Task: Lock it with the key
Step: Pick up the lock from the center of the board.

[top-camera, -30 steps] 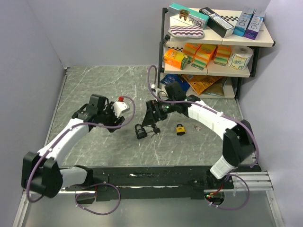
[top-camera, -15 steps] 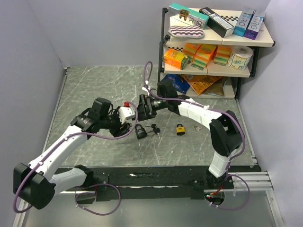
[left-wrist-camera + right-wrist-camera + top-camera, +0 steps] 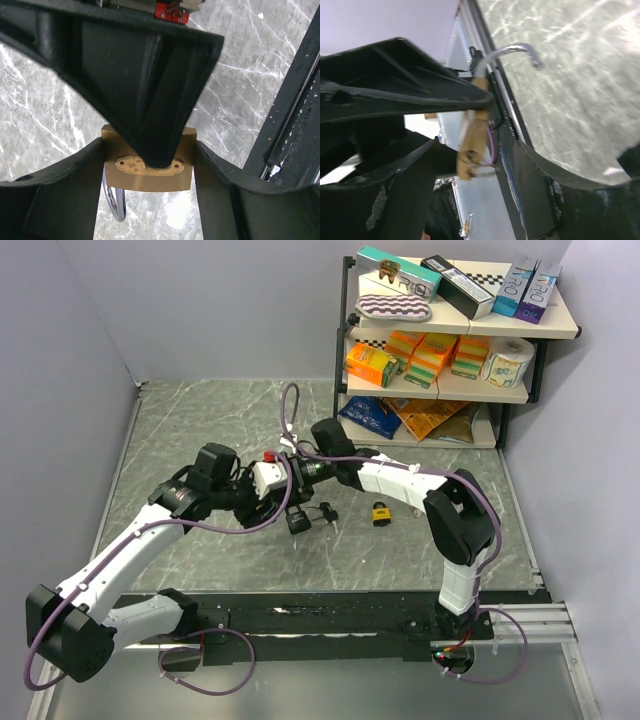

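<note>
Two grippers meet on one brass padlock (image 3: 170,177): the left gripper (image 3: 148,182) clamps its sides above the grey marbled table (image 3: 200,430); the right gripper (image 3: 475,170) straddles it, jaws apart. Its steel shackle (image 3: 512,50) hangs open, with no key visibly inserted: locking remains undone.

Brass padlock (image 3: 150,172) top hidden behind finger (image 3: 145,85) (shackle (image 3: 114,202) partly too)

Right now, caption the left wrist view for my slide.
Left claw grips a brass padlock by its sides over the marble tabletop.
</note>
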`<state>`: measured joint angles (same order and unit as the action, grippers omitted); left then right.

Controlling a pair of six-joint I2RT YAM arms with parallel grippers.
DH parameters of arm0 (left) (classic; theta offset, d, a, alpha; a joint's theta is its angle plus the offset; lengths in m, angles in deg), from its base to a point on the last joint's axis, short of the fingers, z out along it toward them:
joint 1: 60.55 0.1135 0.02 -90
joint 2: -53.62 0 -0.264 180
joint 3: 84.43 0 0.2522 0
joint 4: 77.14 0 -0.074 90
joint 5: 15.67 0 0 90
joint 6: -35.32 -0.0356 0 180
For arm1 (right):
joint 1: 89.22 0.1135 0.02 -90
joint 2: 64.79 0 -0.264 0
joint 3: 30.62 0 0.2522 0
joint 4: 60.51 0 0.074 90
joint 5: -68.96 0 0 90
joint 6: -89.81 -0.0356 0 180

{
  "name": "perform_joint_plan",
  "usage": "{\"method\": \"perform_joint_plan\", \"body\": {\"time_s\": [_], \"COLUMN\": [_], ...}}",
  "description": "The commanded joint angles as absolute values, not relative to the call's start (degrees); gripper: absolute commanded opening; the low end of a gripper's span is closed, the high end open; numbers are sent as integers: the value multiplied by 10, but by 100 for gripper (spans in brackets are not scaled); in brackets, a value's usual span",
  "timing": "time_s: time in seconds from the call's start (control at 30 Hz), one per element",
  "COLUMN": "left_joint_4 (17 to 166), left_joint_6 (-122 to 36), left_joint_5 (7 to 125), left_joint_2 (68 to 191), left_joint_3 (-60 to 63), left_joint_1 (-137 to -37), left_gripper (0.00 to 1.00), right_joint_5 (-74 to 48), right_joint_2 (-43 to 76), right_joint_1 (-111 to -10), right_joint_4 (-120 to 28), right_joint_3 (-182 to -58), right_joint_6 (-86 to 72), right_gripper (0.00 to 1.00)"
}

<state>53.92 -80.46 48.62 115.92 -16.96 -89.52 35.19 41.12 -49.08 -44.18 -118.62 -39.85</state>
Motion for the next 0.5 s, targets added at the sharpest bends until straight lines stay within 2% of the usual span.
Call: {"method": "perform_joint_plan", "body": {"time_s": [0.0,0.2,0.47], "left_joint_4": [577,582,593], "left_joint_6": [-804,-806,-805], "left_joint_5": [459,470,479], "left_joint_2": [1146,1148,1148], "left_joint_3": [-135,-142,-152], "left_joint_1": [-901,-903,-903], "left_gripper": [1,1,1], "right_joint_5": [388,404,420], "right_joint_2": [412,411,405], "right_joint_1": [-479,-476,-471], "right_joint_4": [-512,-547,-554], "right_joint_3": [-1194,-1175,-1156], "right_joint_6": [-434,-464,-475], "right_gripper": [65,51,52]}}
